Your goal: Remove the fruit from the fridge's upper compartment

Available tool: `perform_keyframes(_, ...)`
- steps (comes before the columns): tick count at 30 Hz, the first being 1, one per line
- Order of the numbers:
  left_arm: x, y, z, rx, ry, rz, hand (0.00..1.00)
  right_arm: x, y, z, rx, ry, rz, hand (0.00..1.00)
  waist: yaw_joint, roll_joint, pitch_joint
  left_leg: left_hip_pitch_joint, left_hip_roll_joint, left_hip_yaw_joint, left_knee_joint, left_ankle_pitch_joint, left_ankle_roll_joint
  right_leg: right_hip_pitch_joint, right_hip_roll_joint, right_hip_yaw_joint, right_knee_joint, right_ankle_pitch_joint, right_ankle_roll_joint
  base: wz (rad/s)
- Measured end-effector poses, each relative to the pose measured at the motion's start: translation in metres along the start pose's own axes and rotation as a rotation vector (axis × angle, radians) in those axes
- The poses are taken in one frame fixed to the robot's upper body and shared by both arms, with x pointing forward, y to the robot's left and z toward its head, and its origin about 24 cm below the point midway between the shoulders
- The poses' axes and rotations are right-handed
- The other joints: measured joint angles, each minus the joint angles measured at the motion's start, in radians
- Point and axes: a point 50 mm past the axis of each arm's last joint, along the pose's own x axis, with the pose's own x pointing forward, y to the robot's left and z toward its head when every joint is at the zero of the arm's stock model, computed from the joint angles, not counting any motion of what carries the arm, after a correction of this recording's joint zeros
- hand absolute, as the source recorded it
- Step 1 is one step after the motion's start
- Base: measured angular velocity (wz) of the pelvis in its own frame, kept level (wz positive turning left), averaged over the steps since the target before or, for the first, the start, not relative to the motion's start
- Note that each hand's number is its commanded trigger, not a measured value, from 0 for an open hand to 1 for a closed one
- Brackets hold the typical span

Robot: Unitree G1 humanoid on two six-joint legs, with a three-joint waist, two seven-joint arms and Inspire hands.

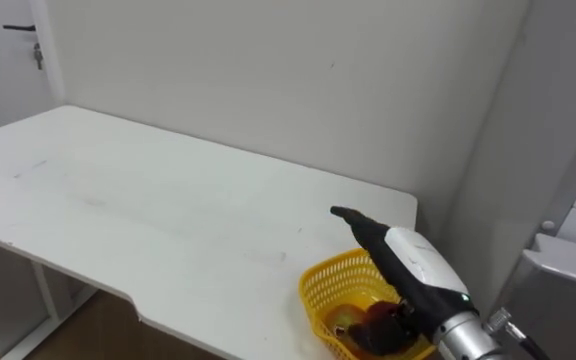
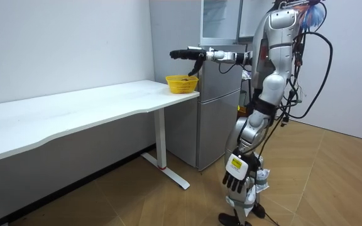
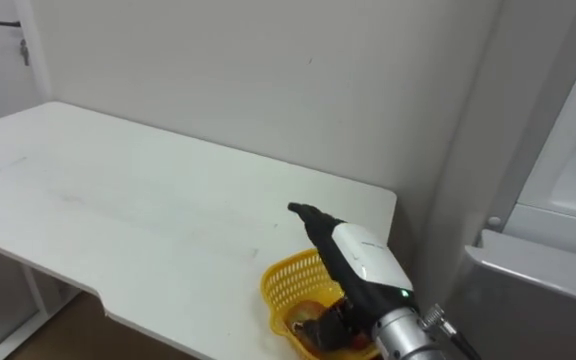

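Your right hand (image 1: 408,262) is stretched out over the yellow basket (image 1: 326,284), which sits on the near right corner of the white counter (image 1: 168,220), away from the wall. The fingers (image 1: 346,215) point straight ahead and close together, and in the room view the thumb hangs down toward the basket; the hand is clamped on nothing that you can see. Inside the basket lie a reddish item and a yellow-green one (image 1: 356,318), partly hidden under the hand, too covered to name. Just right of the counter stands the grey fridge (image 2: 219,107), its upper door open. You have the robot standing beside the fridge, facing the counter. Your left hand (image 2: 236,174) hangs low at its side, fingers relaxed.
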Motion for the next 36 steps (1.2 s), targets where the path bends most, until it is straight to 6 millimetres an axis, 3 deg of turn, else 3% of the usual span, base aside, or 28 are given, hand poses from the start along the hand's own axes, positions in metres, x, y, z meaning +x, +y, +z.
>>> perform_keyframes(5,0.000,-0.002,-0.004,-0.009,0.006,-0.003,0.00,0.001,-0.017,0.017,0.071,-0.078,-0.074,0.00,-0.004,0.011,0.0037,0.000,-0.002,-0.001,0.000,-0.005,0.005,0.007,0.000,0.004,0.000,-0.004,0.006,0.00)
perform_keyframes(10,0.000,-0.014,-0.011,-0.032,0.021,-0.005,0.00,-0.003,-0.035,0.036,0.175,-0.174,-0.161,0.00,-0.029,0.038,-0.0074,0.002,-0.002,0.012,0.012,-0.009,0.010,0.009,-0.001,0.012,0.000,-0.002,0.009,-0.02)
perform_keyframes(12,0.000,-0.019,-0.014,-0.036,0.033,-0.011,0.00,-0.006,-0.034,0.041,0.198,-0.192,-0.182,0.00,-0.040,0.048,-0.0140,0.005,-0.002,0.014,0.010,-0.009,0.011,0.010,-0.001,0.016,0.001,-0.001,0.010,-0.04)
perform_keyframes(17,0.001,-0.022,-0.015,-0.041,0.041,-0.017,0.00,-0.023,-0.020,0.035,0.246,-0.149,-0.163,0.00,-0.063,0.057,-0.0180,0.020,0.001,0.026,-0.007,-0.009,0.011,0.010,0.001,0.043,0.004,-0.001,0.009,-0.11)
perform_keyframes(20,0.001,-0.020,-0.012,-0.039,0.034,-0.010,0.00,-0.032,-0.015,0.035,0.288,-0.131,-0.152,0.00,-0.075,0.059,-0.0171,0.019,0.003,0.041,-0.008,-0.009,0.011,0.004,0.003,0.060,0.000,-0.001,0.009,-0.12)
perform_keyframes(27,0.002,-0.016,-0.005,-0.043,0.016,0.029,0.00,-0.032,-0.013,0.036,0.414,-0.135,-0.162,0.00,-0.096,0.060,-0.0177,0.021,0.013,0.076,-0.008,-0.010,0.012,-0.011,0.009,0.089,0.000,0.013,0.007,-0.15)
perform_keyframes(30,0.002,-0.020,-0.005,-0.046,0.017,0.030,0.00,-0.035,-0.010,0.034,0.445,-0.118,-0.158,0.00,-0.109,0.068,-0.0192,0.021,0.016,0.080,-0.006,-0.013,0.012,-0.012,0.011,0.093,0.000,0.016,0.006,-0.07)
perform_keyframes(32,0.003,-0.026,-0.003,-0.048,0.013,0.016,0.00,-0.038,-0.006,0.032,0.464,-0.100,-0.151,0.00,-0.112,0.079,-0.0247,0.021,0.017,0.088,-0.007,-0.015,0.012,-0.021,0.012,0.108,0.004,0.017,0.007,-0.15)
perform_keyframes(36,0.004,-0.033,-0.001,-0.050,0.010,0.001,0.00,-0.043,-0.003,0.032,0.502,-0.090,-0.152,0.00,-0.125,0.095,-0.0215,0.025,0.021,0.102,-0.019,-0.016,0.013,-0.024,0.013,0.116,0.006,0.020,0.006,-0.11)
